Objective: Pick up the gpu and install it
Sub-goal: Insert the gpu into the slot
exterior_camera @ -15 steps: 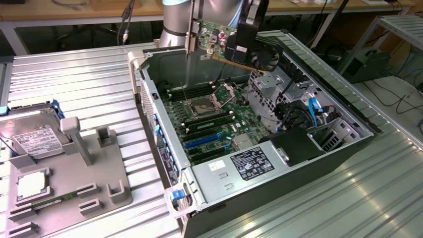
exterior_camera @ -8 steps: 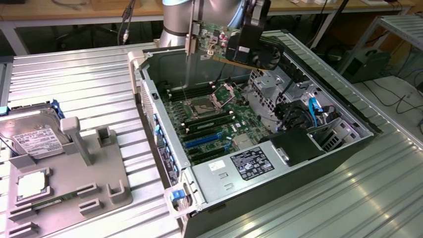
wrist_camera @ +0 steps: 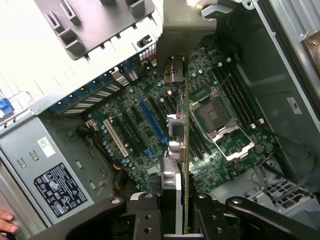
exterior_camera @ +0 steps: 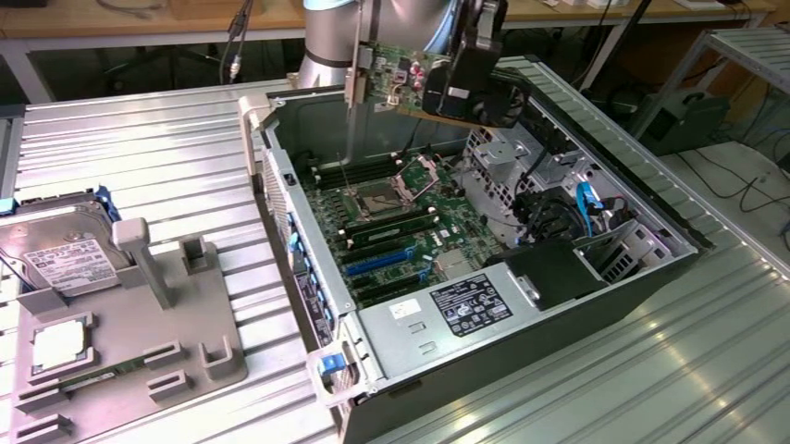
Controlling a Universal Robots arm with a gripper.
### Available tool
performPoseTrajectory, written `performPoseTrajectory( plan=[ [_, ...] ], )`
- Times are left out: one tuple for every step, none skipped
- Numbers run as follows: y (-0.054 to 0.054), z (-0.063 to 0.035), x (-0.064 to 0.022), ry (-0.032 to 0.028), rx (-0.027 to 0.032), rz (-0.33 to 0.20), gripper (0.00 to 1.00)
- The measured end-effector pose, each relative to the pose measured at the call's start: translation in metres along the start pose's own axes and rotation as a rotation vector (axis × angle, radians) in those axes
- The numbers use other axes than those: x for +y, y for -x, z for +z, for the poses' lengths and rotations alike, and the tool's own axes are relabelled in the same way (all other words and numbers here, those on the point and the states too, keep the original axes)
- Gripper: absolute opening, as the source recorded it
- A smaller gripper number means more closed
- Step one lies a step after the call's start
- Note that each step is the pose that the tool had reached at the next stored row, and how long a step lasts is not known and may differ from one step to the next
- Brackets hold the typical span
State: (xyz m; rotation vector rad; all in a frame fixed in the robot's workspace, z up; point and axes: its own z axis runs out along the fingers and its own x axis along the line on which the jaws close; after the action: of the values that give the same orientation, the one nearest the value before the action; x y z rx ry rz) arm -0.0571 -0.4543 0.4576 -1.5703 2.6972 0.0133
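Green gpu [exterior_camera: 398, 79] clenched in my claw [exterior_camera: 469, 91], I hang over the open case [exterior_camera: 519, 370]; any tilt could miss the slot [exterior_camera: 376, 262] and scrape the motherboard [exterior_camera: 426, 229].

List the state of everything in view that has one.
gpu: gripped, upright in the air above the case, not seated.
gripper: shut on the gpu.
computer case: on its side, panel off, motherboard exposed.
CPU socket: looks empty, retention frame flipped up.
hard drive: outside the case, at the gray fixture.
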Motion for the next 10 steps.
performPoseTrajectory(
  plan=[
    [0.0000,0.0000,0.0000,0.0003,0.0000,-0.012,0.28],
    [0.0000,0.0001,0.0000,0.0006,-0.0002,-0.026,0.28],
    [0.0000,0.0001,0.0000,0.0009,-0.0002,-0.039,0.28],
    [0.0000,0.0001,0.0000,0.0012,-0.0003,-0.053,0.28],
    [0.0000,0.0001,0.0000,0.0015,-0.0003,-0.065,0.28],
    [0.0000,0.0002,0.0000,0.0021,-0.0004,-0.092,0.28],
    [0.0000,0.0002,0.0000,0.0025,-0.0005,-0.111,0.28],
    [0.0000,0.0002,0.0000,0.0029,-0.0005,-0.131,0.28],
    [0.0000,0.0002,0.0000,0.0033,-0.0006,-0.149,0.28],
    [0.0000,0.0003,0.0000,0.0036,-0.0007,-0.160,0.28]
  ],
)
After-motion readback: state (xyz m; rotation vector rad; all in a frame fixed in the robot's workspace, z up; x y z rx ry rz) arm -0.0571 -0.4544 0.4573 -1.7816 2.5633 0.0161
